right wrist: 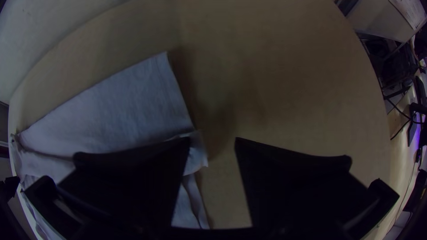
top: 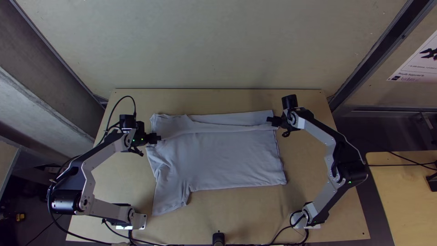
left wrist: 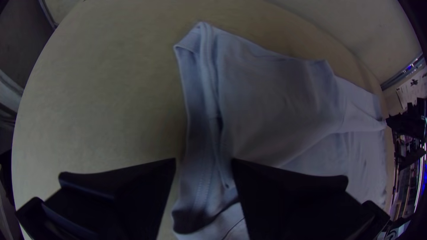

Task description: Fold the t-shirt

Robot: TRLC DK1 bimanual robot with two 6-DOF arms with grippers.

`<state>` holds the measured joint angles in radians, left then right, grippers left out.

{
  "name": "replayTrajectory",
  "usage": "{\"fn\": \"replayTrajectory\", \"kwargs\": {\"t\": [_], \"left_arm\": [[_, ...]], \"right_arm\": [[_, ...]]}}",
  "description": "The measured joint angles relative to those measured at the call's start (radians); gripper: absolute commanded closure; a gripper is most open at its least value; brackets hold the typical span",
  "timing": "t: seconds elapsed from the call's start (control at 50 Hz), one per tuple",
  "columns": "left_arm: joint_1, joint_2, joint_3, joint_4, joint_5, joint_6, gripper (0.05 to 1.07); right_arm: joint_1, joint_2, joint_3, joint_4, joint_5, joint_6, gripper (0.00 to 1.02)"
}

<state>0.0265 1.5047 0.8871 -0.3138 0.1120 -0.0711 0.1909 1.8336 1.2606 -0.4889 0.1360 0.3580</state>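
The light grey-blue t-shirt (top: 227, 159) lies on the table with its far part folded over in a band; a sleeve sticks out at the near left. At the shirt's left edge is my left gripper (top: 157, 138). In the left wrist view, the left gripper (left wrist: 203, 166) stands open above the layered edge of the t-shirt (left wrist: 275, 102). By the right end of the folded band is my right gripper (top: 271, 121). In the right wrist view, the right gripper (right wrist: 212, 144) is open, one finger over the t-shirt (right wrist: 129, 106), the other over bare wood.
The wooden table (top: 227, 214) extends around the shirt on all sides. A black post (top: 218, 238) stands at the near edge, with cables running along that edge. Another wooden table (top: 400, 196) is off to the right.
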Motion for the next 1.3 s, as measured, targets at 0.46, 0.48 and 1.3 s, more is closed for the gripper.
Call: {"fn": "replayTrajectory", "kwargs": {"t": [0.46, 0.48, 1.3], "left_arm": [[0.011, -0.219, 0.079, -0.336, 0.047, 0.075, 0.12], [0.011, -0.233, 0.079, -0.358, 0.047, 0.084, 0.12], [-0.117, -0.584, -0.098, -0.920, 0.066, 0.281, 0.25]], "right_arm": [[-0.021, -0.374, -0.074, -0.093, 0.006, -0.038, 0.04], [-0.022, -0.385, -0.074, -0.107, 0.006, -0.039, 0.04], [0.034, -0.563, -0.172, -0.441, -0.020, -0.079, 0.07]]}}
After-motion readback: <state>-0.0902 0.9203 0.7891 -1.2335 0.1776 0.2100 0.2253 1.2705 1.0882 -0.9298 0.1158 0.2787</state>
